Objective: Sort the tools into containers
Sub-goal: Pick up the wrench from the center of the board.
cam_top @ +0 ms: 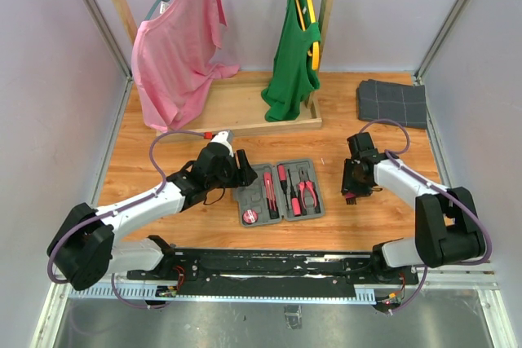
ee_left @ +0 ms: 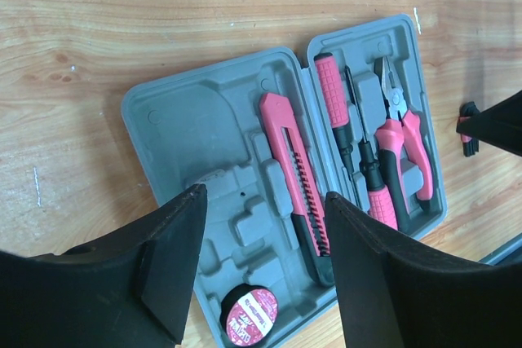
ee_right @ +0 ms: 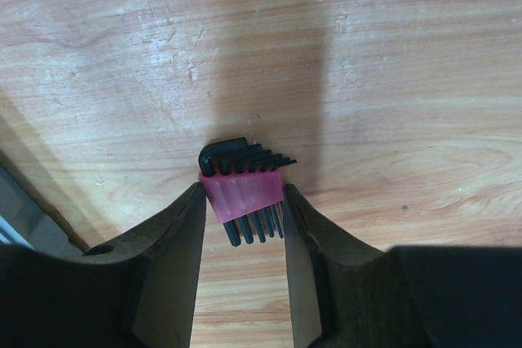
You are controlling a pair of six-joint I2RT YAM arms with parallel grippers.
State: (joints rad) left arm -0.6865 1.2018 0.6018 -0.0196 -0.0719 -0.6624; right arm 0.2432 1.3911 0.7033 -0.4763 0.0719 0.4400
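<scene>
The grey tool case [cam_top: 320, 205] lies open at the table's middle. In the left wrist view the case [ee_left: 196, 128] holds a pink knife-like tool [ee_left: 295, 175], two screwdrivers [ee_left: 334, 103], pliers [ee_left: 404, 148] and a round red-labelled roll [ee_left: 250, 317]. My left gripper [cam_top: 245, 170] hovers open over the case's left half [ee_left: 265, 197] with nothing between its fingers. To the right of the case, my right gripper [cam_top: 352, 189] is down at the table. Its fingers press both sides of a pink holder of black hex keys [ee_right: 242, 193], which lies on the wood.
A dark grey folded cloth [cam_top: 392, 102] lies at the back right. A wooden clothes rack [cam_top: 236, 107] stands at the back with a pink shirt [cam_top: 175, 46] and a green shirt [cam_top: 294, 55]. A black rail [cam_top: 269, 265] runs along the near edge.
</scene>
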